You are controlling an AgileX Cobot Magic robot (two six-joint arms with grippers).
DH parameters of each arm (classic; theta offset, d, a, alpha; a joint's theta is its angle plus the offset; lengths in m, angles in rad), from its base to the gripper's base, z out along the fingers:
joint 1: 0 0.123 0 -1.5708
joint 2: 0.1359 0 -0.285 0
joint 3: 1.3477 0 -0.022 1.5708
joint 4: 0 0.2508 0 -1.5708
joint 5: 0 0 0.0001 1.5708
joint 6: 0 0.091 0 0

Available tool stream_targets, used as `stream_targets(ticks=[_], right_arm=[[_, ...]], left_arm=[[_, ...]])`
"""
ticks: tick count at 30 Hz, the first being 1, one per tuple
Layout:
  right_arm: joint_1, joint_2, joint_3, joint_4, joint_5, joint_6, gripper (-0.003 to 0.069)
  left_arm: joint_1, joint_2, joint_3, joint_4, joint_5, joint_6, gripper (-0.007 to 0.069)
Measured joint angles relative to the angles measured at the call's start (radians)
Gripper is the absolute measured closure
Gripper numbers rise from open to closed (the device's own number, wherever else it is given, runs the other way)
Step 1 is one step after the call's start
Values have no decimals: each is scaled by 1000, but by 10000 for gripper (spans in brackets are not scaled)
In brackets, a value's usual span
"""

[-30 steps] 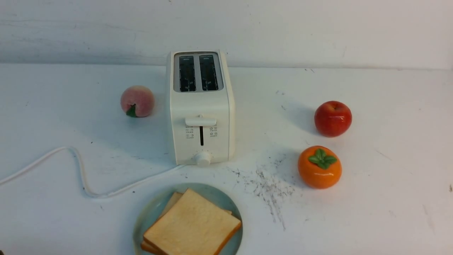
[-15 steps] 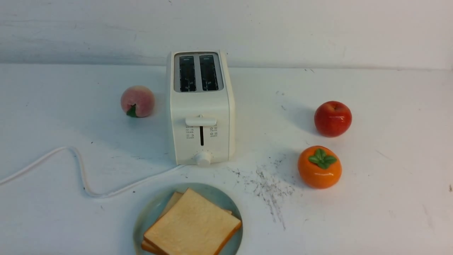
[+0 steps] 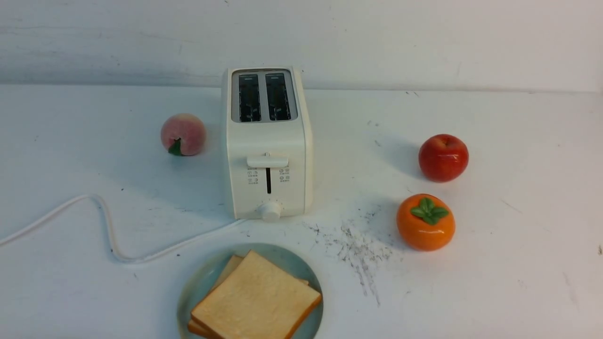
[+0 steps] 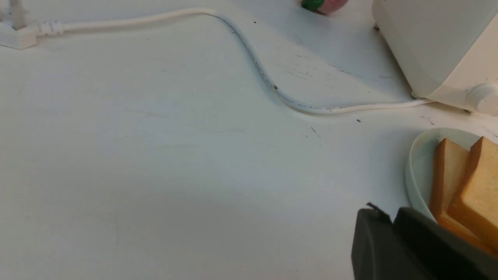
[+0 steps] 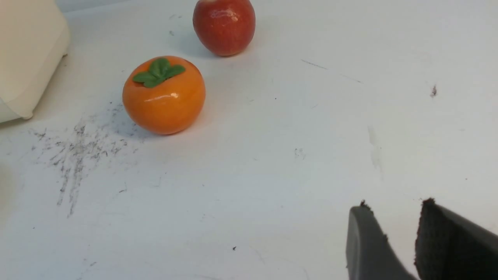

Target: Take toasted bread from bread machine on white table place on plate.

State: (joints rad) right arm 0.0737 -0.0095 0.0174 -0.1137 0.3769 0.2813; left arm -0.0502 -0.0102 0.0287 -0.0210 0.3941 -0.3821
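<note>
White table point(image 3: 494, 263): broad, grey-scuffed, dark scratch marks near centre; pale wall behind. Bread machine point(image 3: 267, 141): upright mid-table, both slots empty, cord trailing to the robot's left. Plate point(image 3: 200, 287): just in front of it, carrying toasted bread point(image 3: 256, 296), two slices stacked. Apple point(image 3: 443, 157), persimmon point(image 3: 425, 221), peach point(image 3: 183, 134): loose, untouched. Left gripper point(image 4: 393, 233): beside the plate, fingers nearly together, holding nothing. Right gripper point(image 5: 393, 233): fingers slightly parted, empty. Judgement: placement looks complete; only withdrawal remains.
</note>
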Motion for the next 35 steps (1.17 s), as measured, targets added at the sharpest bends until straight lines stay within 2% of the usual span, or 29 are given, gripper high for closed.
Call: stream_targets(ticks=[35], right_arm=[[0, 0, 0, 0, 0, 0, 454]], left_arm=[[0, 0, 0, 0, 0, 0, 545]])
